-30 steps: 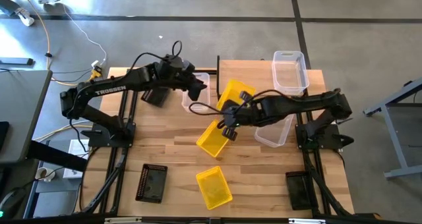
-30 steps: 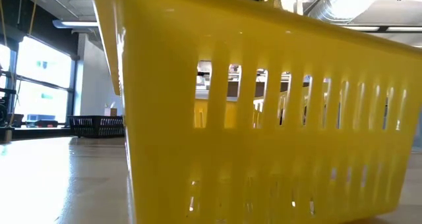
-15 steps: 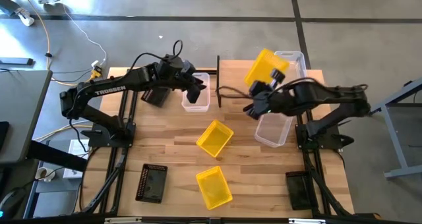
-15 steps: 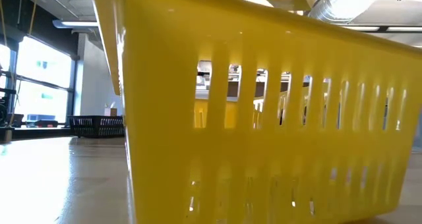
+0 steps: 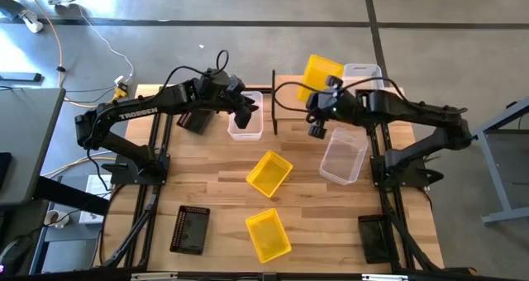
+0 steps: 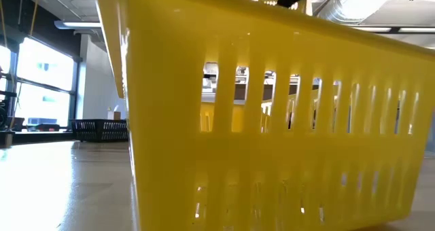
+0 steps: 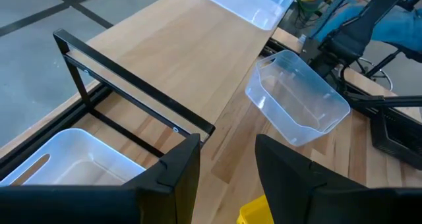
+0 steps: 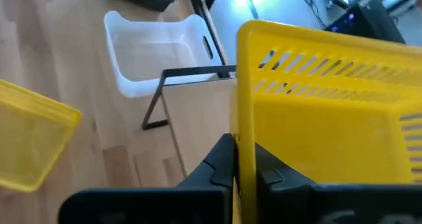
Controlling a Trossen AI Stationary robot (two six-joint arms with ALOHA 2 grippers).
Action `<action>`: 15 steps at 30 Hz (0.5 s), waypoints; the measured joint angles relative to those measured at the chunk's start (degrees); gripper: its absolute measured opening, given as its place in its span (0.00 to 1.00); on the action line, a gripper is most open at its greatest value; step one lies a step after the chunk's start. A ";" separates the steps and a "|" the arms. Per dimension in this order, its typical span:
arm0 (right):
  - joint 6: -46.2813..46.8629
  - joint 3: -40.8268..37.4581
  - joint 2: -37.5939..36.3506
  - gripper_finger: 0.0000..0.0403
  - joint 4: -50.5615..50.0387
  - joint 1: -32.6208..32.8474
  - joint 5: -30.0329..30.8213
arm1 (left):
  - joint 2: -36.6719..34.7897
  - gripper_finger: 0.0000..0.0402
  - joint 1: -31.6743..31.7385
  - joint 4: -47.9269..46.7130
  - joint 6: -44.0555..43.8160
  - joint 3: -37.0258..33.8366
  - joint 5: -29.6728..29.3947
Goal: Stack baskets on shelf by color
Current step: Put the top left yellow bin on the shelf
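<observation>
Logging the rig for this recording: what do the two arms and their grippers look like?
Both arms are matte black and jointed. The left arm carries white TROSSEN lettering, and a black cable loops above its wrist. The left gripper has two flat, dark, angular fingers. The right gripper is equally dark, with narrow fingers.

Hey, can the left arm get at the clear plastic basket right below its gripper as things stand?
Probably yes. The left gripper hangs open over the clear plastic basket beside the wooden shelf, with nothing between them. The right gripper is over the shelf, shut on a yellow slotted basket.
</observation>
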 joint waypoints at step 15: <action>-18.34 -9.91 3.94 0.00 14.61 -10.40 -23.15 | 0.04 0.34 0.07 -4.48 -0.04 0.00 -2.75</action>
